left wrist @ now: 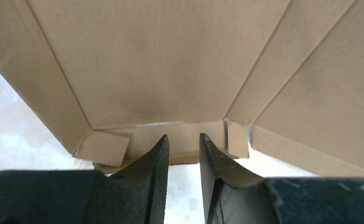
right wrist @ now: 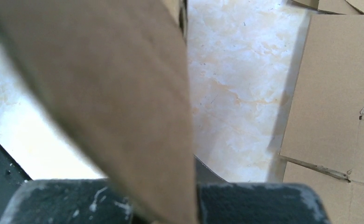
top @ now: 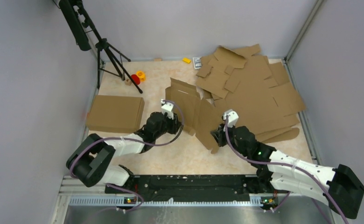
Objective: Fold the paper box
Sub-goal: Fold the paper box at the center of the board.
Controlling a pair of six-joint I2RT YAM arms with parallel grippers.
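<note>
The paper box (top: 195,111) is a brown cardboard blank, partly folded, with panels standing up at the table's middle. My left gripper (top: 174,122) is at its left side. In the left wrist view the box (left wrist: 171,60) fills the frame. The left gripper (left wrist: 184,136) is narrowly open, with its tips at the low front wall and nothing between them. My right gripper (top: 216,136) is at the box's lower right flap. In the right wrist view that flap (right wrist: 110,93) runs down between the jaws. The right gripper (right wrist: 189,186) is shut on it.
A finished folded box (top: 115,113) lies at the left. A pile of flat cardboard blanks (top: 259,93) covers the back right and also shows in the right wrist view (right wrist: 334,93). A tripod (top: 106,51) stands at the back left, with small red (top: 135,79) and yellow (top: 141,74) items near it.
</note>
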